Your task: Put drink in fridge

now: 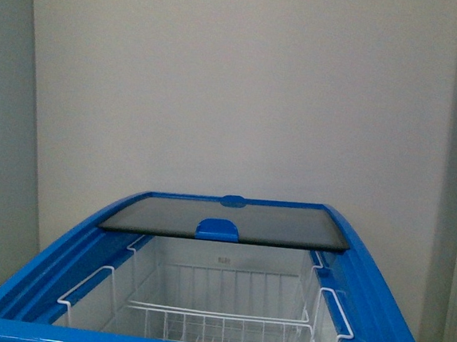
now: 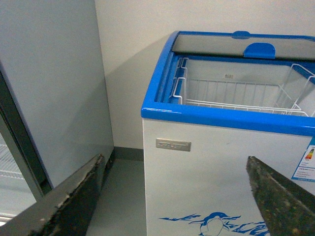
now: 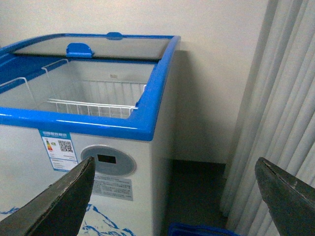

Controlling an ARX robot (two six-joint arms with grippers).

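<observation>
The fridge (image 1: 365, 255) stands right in front, a white chest with a blue rim. Its glass lid (image 1: 224, 219) is slid to the back, leaving the front open over white wire baskets (image 1: 216, 318). No drink shows in any view. My left gripper (image 2: 176, 169) is open and empty, held in front of the fridge (image 2: 162, 110) near its front left corner, above the penguin decal (image 2: 211, 223). My right gripper (image 3: 174, 169) is open and empty too, off the front right corner of the fridge (image 3: 147, 125).
A tall grey-white cabinet (image 2: 54, 83) stands to the left of the fridge with a strip of floor between them. Pale curtains (image 3: 280, 98) hang to the right. A blue object (image 3: 197, 230) lies low on the floor by the fridge's right side. A plain wall is behind.
</observation>
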